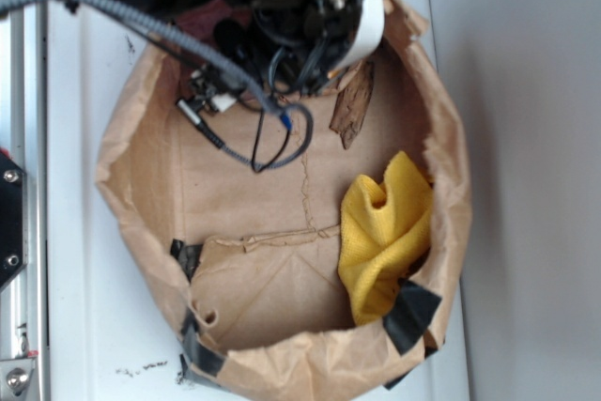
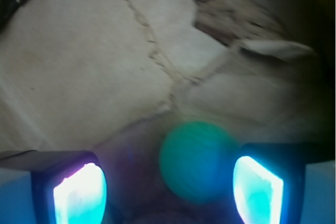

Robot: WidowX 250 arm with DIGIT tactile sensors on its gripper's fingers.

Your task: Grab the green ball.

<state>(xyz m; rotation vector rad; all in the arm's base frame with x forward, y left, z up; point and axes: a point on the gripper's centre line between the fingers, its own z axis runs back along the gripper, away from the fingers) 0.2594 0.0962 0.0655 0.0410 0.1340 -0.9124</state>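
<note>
Pincer (image 2: 168,190) fingers stand spread wide in the wrist view, two glowing cyan pads (image 2: 80,195) at the bottom corners, and the green ball (image 2: 197,161) sits blurred between them, nearer the right-hand pad than the left one; whether either pad touches it cannot be told, but the jaws are plainly released and not closed on it. Behind the ball lies the creased brown paper floor of a paper bag (image 1: 131,185), with a cracked fold line running across it and a darker torn patch (image 2: 231,17) toward the upper right. From the exterior view, the bag is a wide, rolled-down brown sack resting on a white counter (image 1: 80,326), its rim crumpled and patched with strips of black tape (image 1: 410,315). The robot arm (image 1: 310,7) reaches into the far end of the bag from the top of the picture, a bundle of black cables and a grey ribbed hose (image 1: 141,21) trailing over the rim, and it hides the ball from this camera. A yellow cloth (image 1: 385,237) lies bunched against the bag's right inner wall, well apart from the arm. A metal rail (image 1: 19,232) runs along the left edge of the counter.
</note>
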